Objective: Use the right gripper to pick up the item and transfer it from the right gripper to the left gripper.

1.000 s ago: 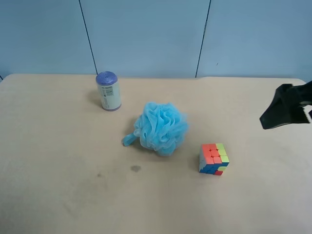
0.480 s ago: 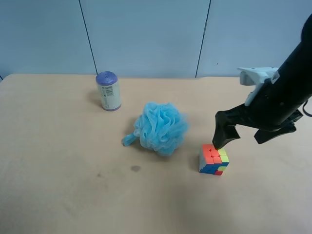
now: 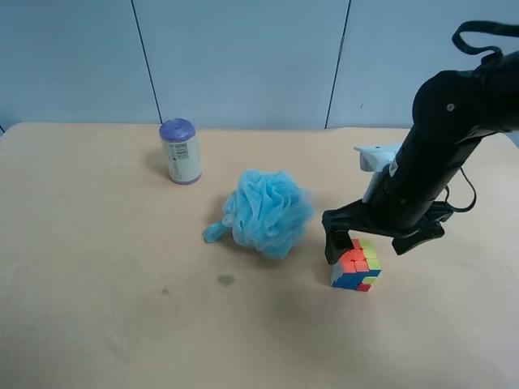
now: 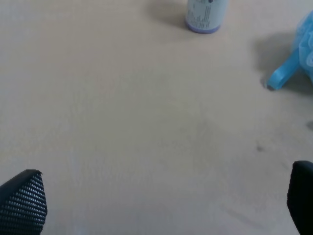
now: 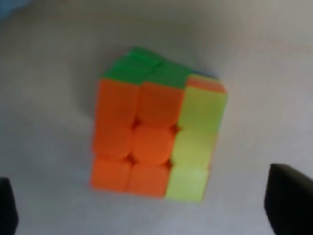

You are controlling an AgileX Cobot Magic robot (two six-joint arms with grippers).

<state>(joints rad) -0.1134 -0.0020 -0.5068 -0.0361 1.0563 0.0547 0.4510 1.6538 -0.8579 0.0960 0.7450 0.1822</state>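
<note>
Pre-grasp alignment over the cube.
Shows the small 3x3 puzzle cube [image 3: 357, 270] of orange, yellow, green and blue squares flat on the beige tabletop [image 3: 97, 308], near the fluffy blue mesh bath puff [image 3: 268, 212], well apart from the white canister with purple lid [image 3: 180, 151]; places the black two-finger right gripper [image 3: 371, 241] directly above it, fingers spread wide, gripping nothing, one to either side of the orange-and-yellow top face in the right wrist view; calls, in all likelihood, for a straight descent and a closing across the cube, with no long axis to favour; leaves the black wedge-jawed left gripper [image 4: 164, 198] parted and empty over bare table, probably the farther of the two.
</note>
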